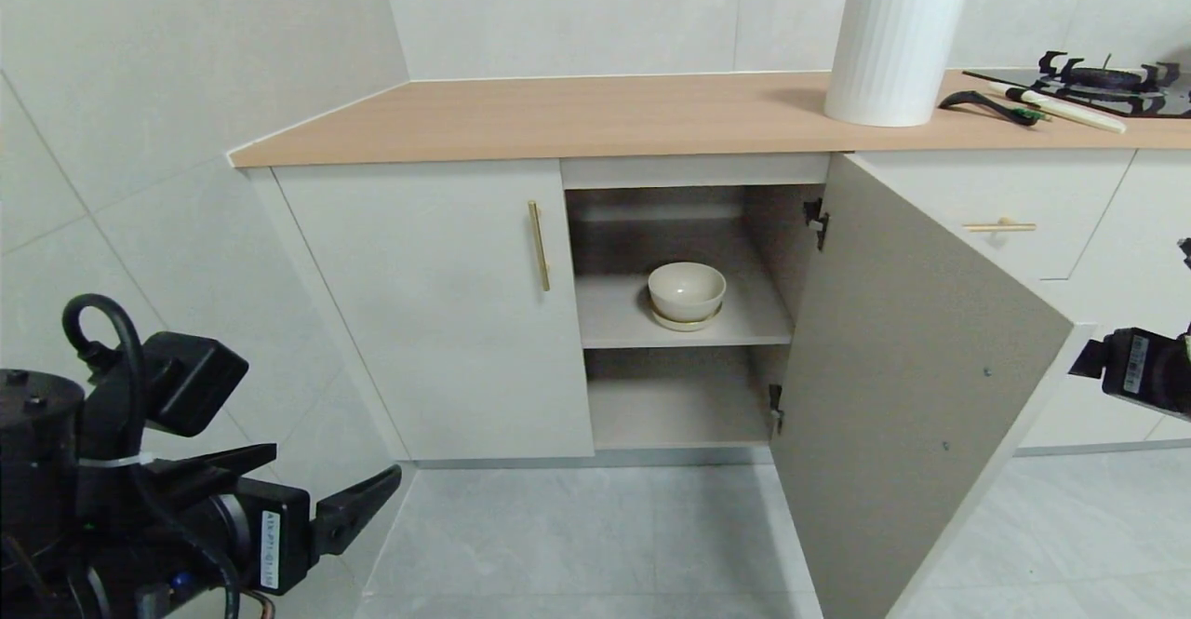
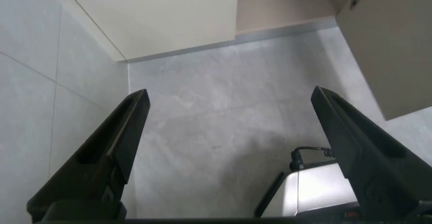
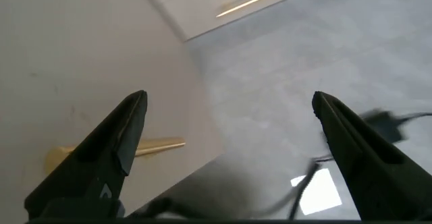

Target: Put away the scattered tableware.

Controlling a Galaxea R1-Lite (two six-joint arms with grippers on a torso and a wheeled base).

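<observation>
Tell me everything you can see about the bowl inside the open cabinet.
The bowl is small, round and cream-coloured, with a smooth, slightly glossy surface that looks like ceramic. It stands upright and looks empty. It rests on a shallow plate of the same colour, whose rim shows just beneath its base. Both sit towards the front of the upper shelf, beside the open cabinet door. Nothing else touches it.

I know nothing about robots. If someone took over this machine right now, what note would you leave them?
Left gripper: open, empty, low over the floor.
Right gripper: open, empty, beside the open cabinet door.
Done, it seems: the bowl sits on a plate on the middle shelf.
To do: long utensils lie on the counter by the stove; the door is not yet shut.
</observation>
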